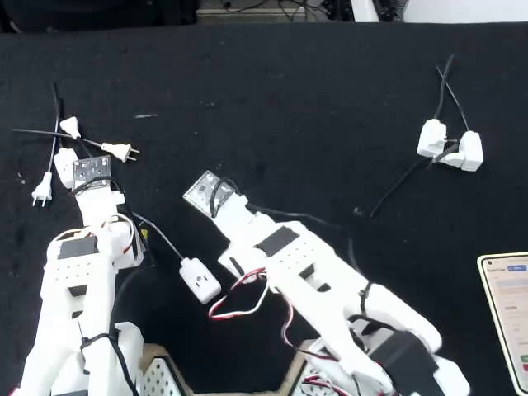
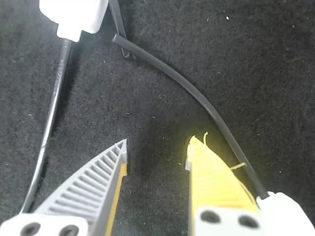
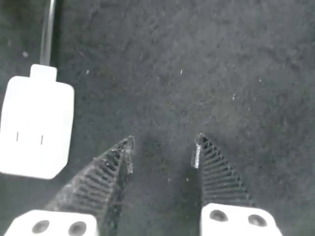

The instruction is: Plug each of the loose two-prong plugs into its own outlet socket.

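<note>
With jaws apart and empty, the left gripper (image 2: 157, 145) sits by the upper-left two-prong plugs (image 1: 120, 151) and the right gripper (image 3: 164, 140) beside an outlet socket (image 3: 34, 128), seemingly to pair them.

Three loose two-prong plugs (image 1: 120, 151) lie at the counter's (image 1: 289, 99) far-left corner, close around the left hand (image 2: 158, 145). An outlet socket (image 1: 200, 279) lies toward the front, between the two arms, near the right hand (image 3: 162, 140), which is over mid-counter. Two more outlet sockets (image 1: 450, 148) lie far right, just beside each other and well apart from everything else. A tablet (image 1: 505, 318) lies at the right edge, nearer the front.
</note>
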Robot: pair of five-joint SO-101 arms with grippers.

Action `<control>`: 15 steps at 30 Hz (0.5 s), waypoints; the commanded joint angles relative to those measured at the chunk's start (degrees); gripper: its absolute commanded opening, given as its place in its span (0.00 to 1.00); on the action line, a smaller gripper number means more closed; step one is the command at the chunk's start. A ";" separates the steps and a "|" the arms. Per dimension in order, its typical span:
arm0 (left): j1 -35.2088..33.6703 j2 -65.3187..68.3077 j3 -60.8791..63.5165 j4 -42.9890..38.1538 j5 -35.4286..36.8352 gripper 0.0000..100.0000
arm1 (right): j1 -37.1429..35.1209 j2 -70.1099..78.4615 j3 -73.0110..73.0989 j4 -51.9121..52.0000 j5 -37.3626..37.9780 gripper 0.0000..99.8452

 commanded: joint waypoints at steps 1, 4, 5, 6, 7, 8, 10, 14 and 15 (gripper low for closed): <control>-0.04 -0.53 -0.48 -0.18 0.35 0.20 | -7.30 -8.31 -1.45 5.54 -0.44 0.18; -0.04 -0.53 -0.48 -0.18 0.35 0.20 | -14.77 -15.78 2.95 5.71 -4.13 0.18; -0.13 -0.53 -0.57 -0.18 0.35 0.20 | -16.62 -17.98 4.79 4.40 -4.92 0.19; -0.57 -0.53 -0.66 -0.18 0.35 0.20 | -17.93 -19.74 6.37 2.73 -5.54 0.19; -1.71 -0.53 -0.92 -0.18 0.44 0.20 | -18.99 -20.70 7.78 1.23 -5.89 0.19; -3.47 -0.53 -1.19 -0.35 1.32 0.20 | -19.78 -20.97 8.66 0.00 -6.33 0.19; -7.87 -0.53 -2.59 -0.26 4.48 0.20 | -20.92 -20.18 9.10 -1.23 -7.30 0.19; -16.84 -0.53 -4.35 -0.62 10.55 0.20 | -21.89 -16.22 7.34 -1.58 -9.05 0.26; -17.80 -0.53 -4.53 -0.62 11.34 0.20 | -22.68 -14.90 6.81 -1.58 -9.93 0.29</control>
